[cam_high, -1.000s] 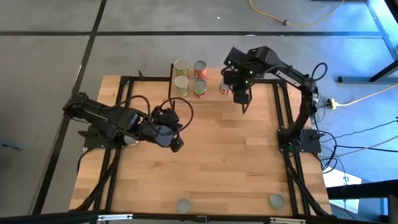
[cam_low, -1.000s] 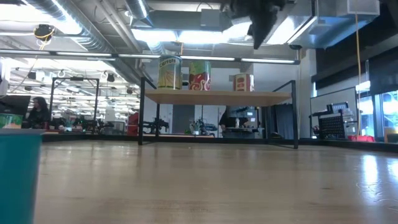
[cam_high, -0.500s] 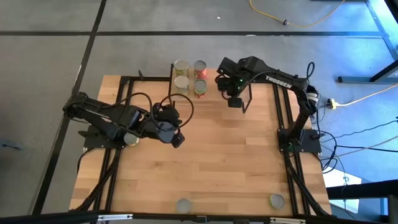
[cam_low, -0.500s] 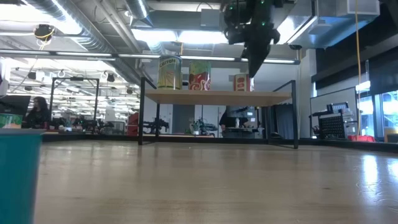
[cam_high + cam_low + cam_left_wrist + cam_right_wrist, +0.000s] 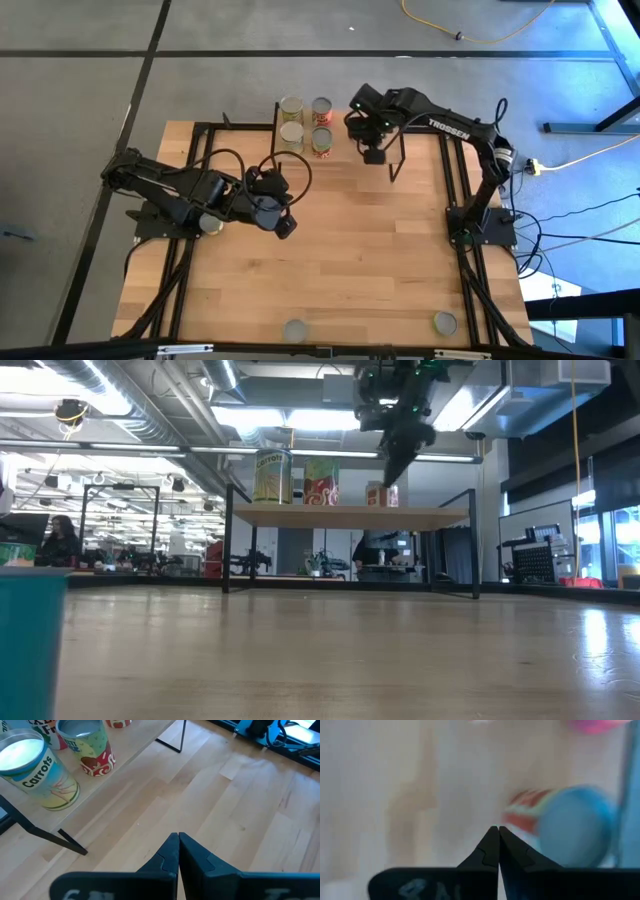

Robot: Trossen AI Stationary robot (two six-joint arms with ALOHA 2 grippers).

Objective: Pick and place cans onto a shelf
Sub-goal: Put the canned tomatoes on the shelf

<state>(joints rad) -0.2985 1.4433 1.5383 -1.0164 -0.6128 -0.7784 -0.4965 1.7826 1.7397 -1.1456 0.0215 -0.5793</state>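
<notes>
Though right over the right part of the shelf [image 5: 342,128], grips nothing with the right gripper [image 5: 372,155]: jaws pressed shut, tips pointing down. Stands at the far edge of the desk [image 5: 360,250], that shelf, on thin black legs.

From the low view, shows the right gripper [image 5: 390,476] just above and partly in front of a red and yellow can [image 5: 376,496] standing upright on the shelf board [image 5: 300,516]. Cannot tell if touching it. From the right wrist view, shows shut tips [image 5: 498,828] and a blurry red can beside them [image 5: 560,820].

On the left part of the shelf, holds four more cans in a square: a green can [image 5: 291,107] and a red can [image 5: 321,108] at the far side, a second green can [image 5: 291,136] and a second red can [image 5: 321,143] at the near side. All upright, silver tops up.

High over the left middle of the desk, well apart from the shelf, hangs the left gripper [image 5: 285,228], jaws shut too, with nothing between them.

Still off the shelf: two cans at the near edge of the desk, one toward the left [image 5: 294,329] and one toward the right [image 5: 444,323], plus another can partly hidden under the left arm [image 5: 210,224].
</notes>
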